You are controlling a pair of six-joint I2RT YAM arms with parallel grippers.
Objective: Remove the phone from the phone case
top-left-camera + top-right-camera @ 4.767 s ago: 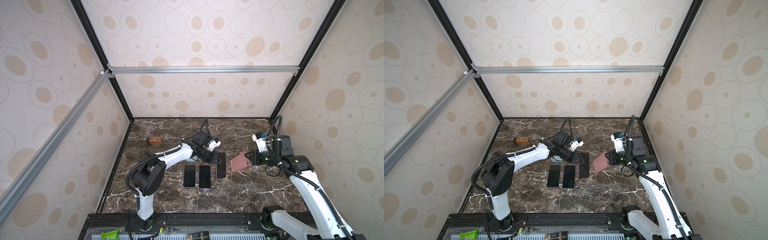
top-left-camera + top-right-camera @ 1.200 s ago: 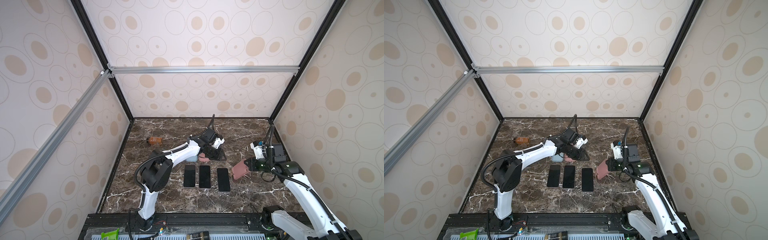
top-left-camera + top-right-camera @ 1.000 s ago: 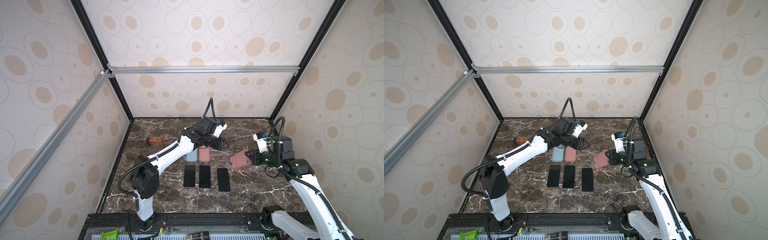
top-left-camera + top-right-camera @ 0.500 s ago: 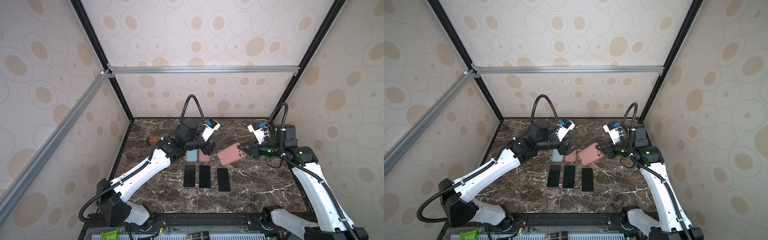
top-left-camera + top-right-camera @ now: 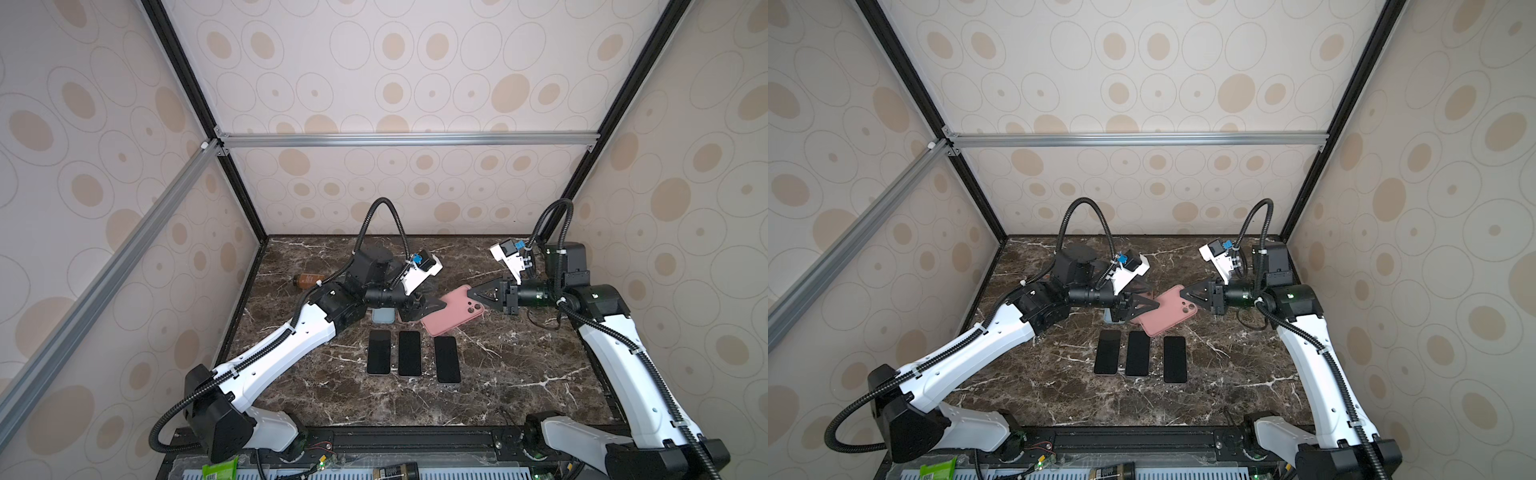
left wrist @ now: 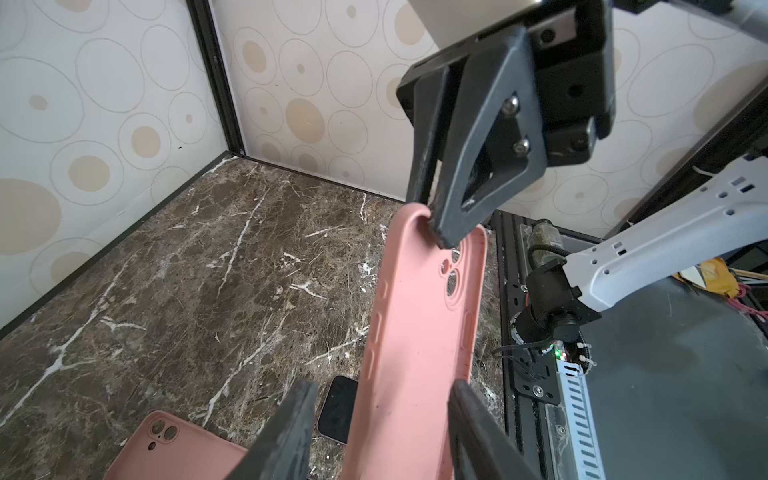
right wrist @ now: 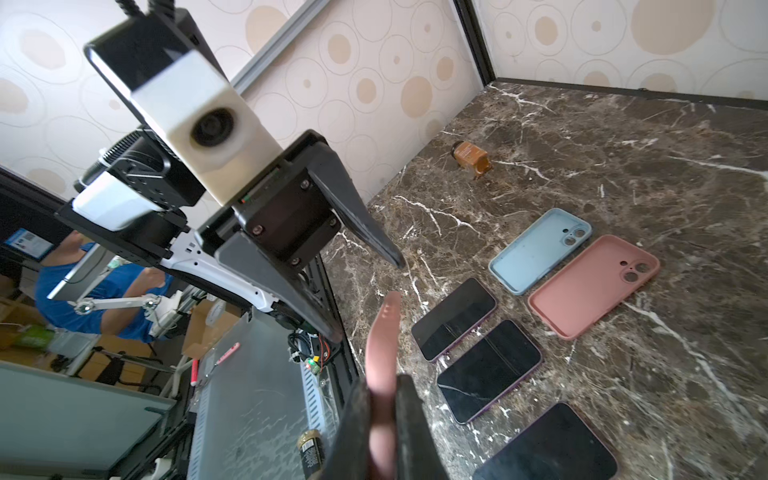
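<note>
Phone case in pink (image 5: 449, 318) hangs in the air between the two tools, clear of the marble surface (image 5: 519, 365). We see the right tool (image 5: 478, 293) pinching it at the end with the camera cut-out, its jaws narrowed onto the thin wall. The left wrist view shows one black finger (image 6: 469, 166) pressed over that rim. In the right wrist view the phone case (image 7: 384, 332) runs edge-on out from between the two pads. The left tool (image 5: 440, 305) faces the right tool tip to tip, and its jaws stand wide. In the left wrist view the free end of the case passes between its fingers (image 6: 286, 419). There is a gap on one side, and on the other we cannot tell whether the finger touches. We can see that no phone sits inside the held case. Below the two tools, three phones (image 5: 409, 353) lie screen up on the surface, side by side in a row, close but apart. Just past that row, under the left tool, lie a blue case (image 7: 540, 249) and another pink case (image 7: 594, 284), next to each other and both empty. A small brown bottle (image 5: 307, 280) lies on its side well behind the left tool, near the side wall.
</note>
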